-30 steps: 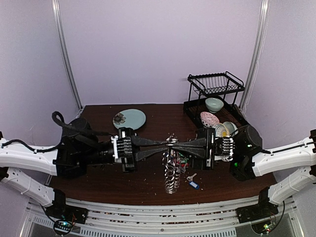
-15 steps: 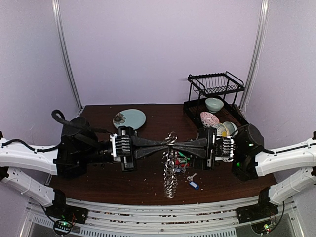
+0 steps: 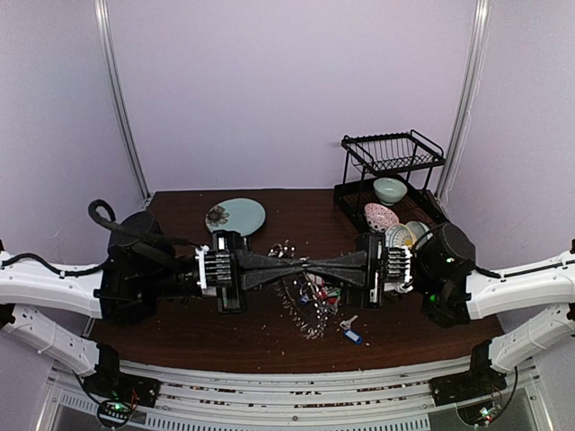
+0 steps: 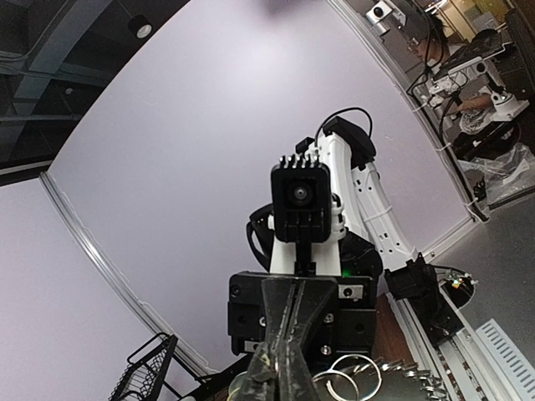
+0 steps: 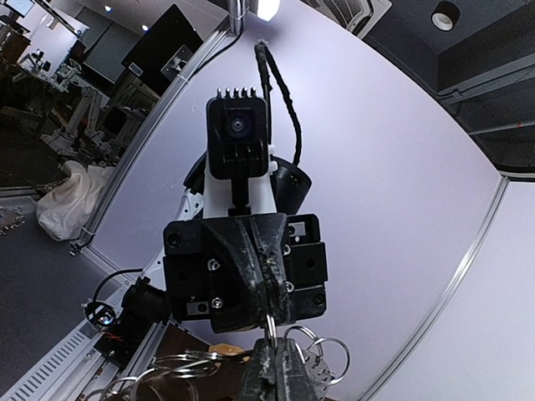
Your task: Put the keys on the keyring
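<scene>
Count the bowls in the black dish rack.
4: a pale green bowl at the back, a patterned bowl in front of it, then a yellowish bowl and a pale bowl nearest, partly covered. More may be hidden.

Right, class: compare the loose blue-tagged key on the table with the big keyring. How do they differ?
The blue-tagged key lies flat on the table; the keyring hangs tilted, held up where the left gripper and right gripper meet. The key is one small piece; the keyring is a big loop fringed with many keys. The key sits to the right of the keyring, apart from it. Both are silvery metal.
</scene>
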